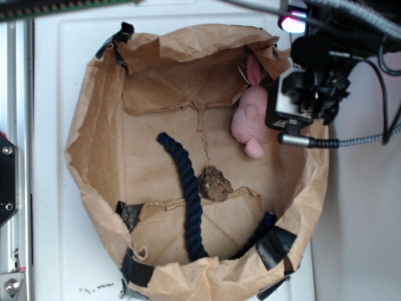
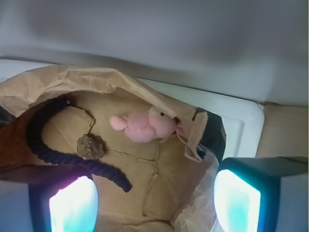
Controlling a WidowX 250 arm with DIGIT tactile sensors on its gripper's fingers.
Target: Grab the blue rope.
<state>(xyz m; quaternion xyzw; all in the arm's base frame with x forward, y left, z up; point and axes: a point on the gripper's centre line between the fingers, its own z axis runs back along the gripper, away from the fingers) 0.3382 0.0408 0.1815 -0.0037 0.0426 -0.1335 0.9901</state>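
Note:
The blue rope (image 1: 190, 191) is a thick navy twisted strand lying in a long curve on the floor of the brown paper bag (image 1: 94, 144). One cut end points to the bag's middle, and the other runs up the near right wall. In the wrist view the blue rope (image 2: 53, 154) bends along the left side, its cut end near the left pad. My gripper (image 2: 154, 198) hangs open above the bag's upper right rim, well apart from the rope, with nothing between its glowing pads (image 2: 72, 205). In the exterior view one of the gripper's glowing pads shows beside the arm's black body (image 1: 307, 94).
A pink plush bunny (image 1: 250, 113) lies against the bag's far right wall, partly behind the arm. A brown lumpy rock (image 1: 215, 183) sits beside the rope at the bag's middle. Black tape patches (image 1: 276, 246) hold the rim. The bag stands on a white table (image 1: 50, 188).

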